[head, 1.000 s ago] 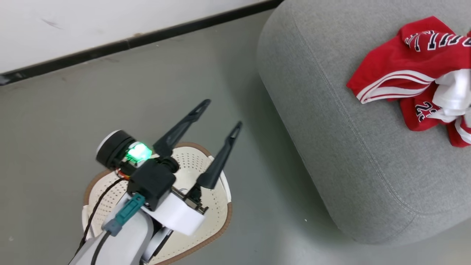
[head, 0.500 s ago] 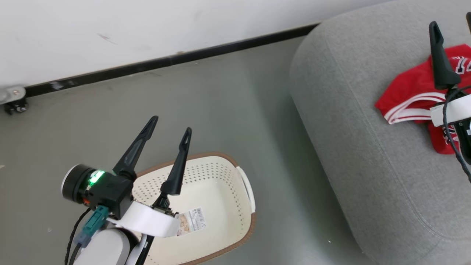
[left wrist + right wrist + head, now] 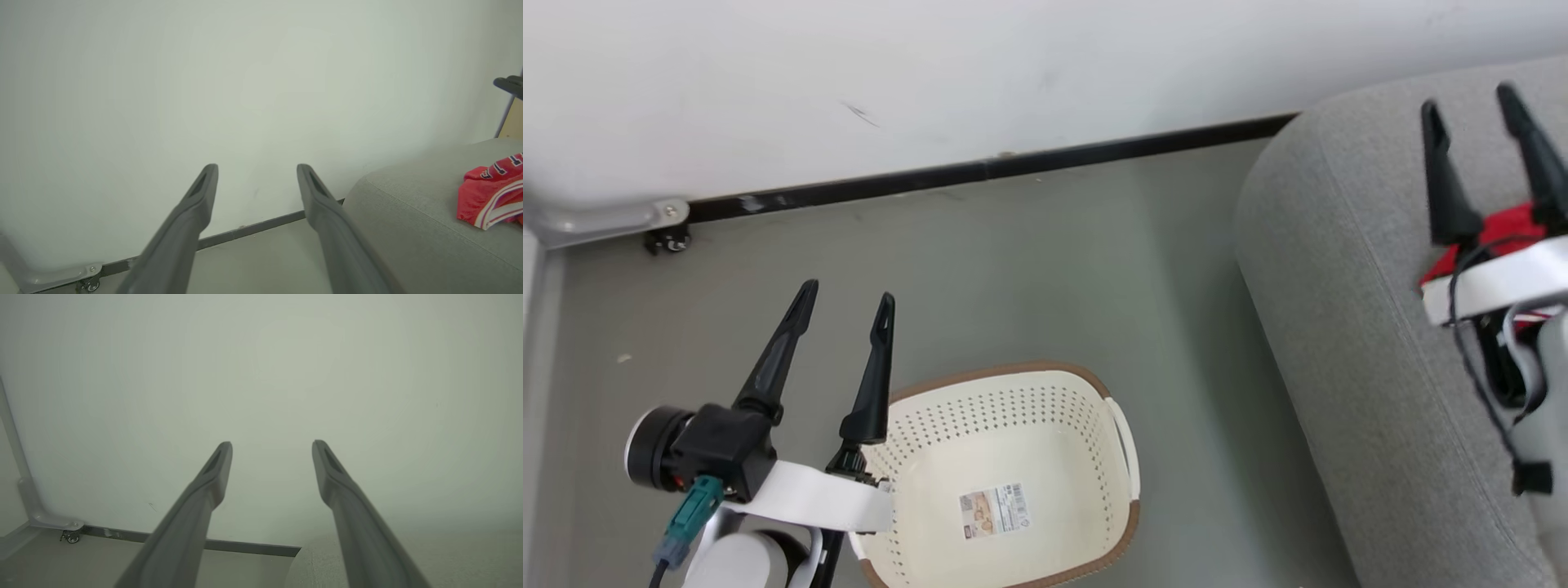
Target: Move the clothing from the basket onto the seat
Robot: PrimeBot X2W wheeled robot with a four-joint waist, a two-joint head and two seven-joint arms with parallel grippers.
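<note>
The cream perforated basket [image 3: 1094, 412] stands on the floor at the bottom middle, holding nothing but a paper label [image 3: 995, 510]. Red clothing [image 3: 1499, 224] lies on the grey seat [image 3: 1347, 327] at the right, mostly hidden behind my right arm. The left wrist view shows the clothing [image 3: 490, 194] with white stripes on the seat [image 3: 412, 228]. My left gripper [image 3: 845, 302] stands open above the floor just left of the basket, nothing between its fingers. My right gripper [image 3: 1470, 110] stands open over the seat, pointing at the wall. Both wrist views show spread fingers, left gripper [image 3: 257, 171] and right gripper [image 3: 271, 447].
A white wall with a black baseboard [image 3: 980, 171] runs along the back. A grey metal bracket with a small caster [image 3: 666, 238] sits at the wall's left end. Bare grey floor [image 3: 1029, 286] lies between basket, wall and seat.
The head camera has swung, shifting the whole picture. My left gripper has drawn back off the basket to its left. My right gripper has come into view over the seat, covering most of the clothing.
</note>
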